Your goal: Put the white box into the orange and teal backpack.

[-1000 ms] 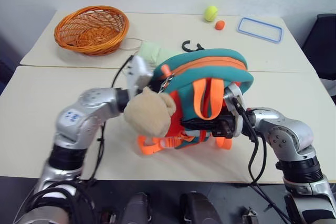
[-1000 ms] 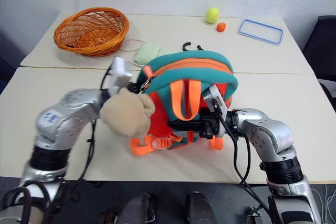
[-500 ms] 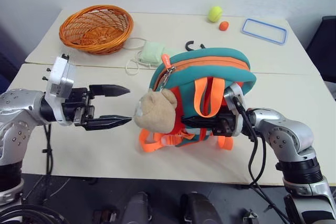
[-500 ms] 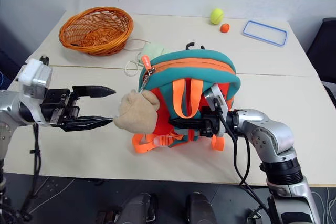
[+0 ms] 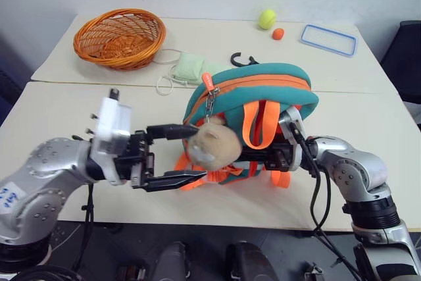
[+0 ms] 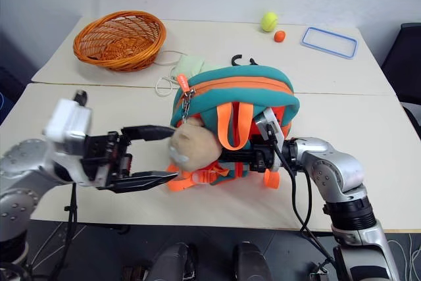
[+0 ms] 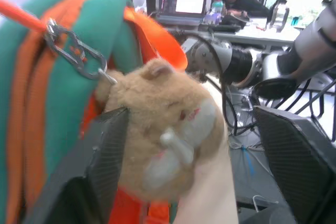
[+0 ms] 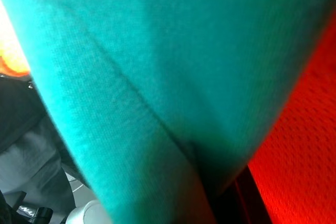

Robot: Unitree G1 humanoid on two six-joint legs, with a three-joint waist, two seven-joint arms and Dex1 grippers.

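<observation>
- The orange and teal backpack [image 5: 253,106] stands upright near the middle of the pale surface [image 5: 59,106], its teal top up, its zipper line running across the top, and its orange straps hanging down the side that faces the camera.
- A tan plush bear [image 5: 212,147] hangs from the zipper pull on a small metal clip at the backpack's left end.
- The left claw [image 5: 176,156] is spread wide and points toward the backpack; one black finger lies above the bear and the other below it. In the left wrist view the bear [image 7: 163,135] sits between the two fingers, but whether they press it I cannot tell.
- The right claw [image 5: 253,156] is clenched on the backpack's lower front, among the orange straps.
- The white box cannot be made out.
- Behind the backpack lie a pale green face mask [image 5: 189,67] and a black hook [image 5: 242,60].
- On the far part of the surface sit an orange wicker basket [image 5: 120,36], a yellow-green ball [image 5: 266,18], a small orange ball [image 5: 277,33] and a blue-rimmed clear lid [image 5: 328,39].
</observation>
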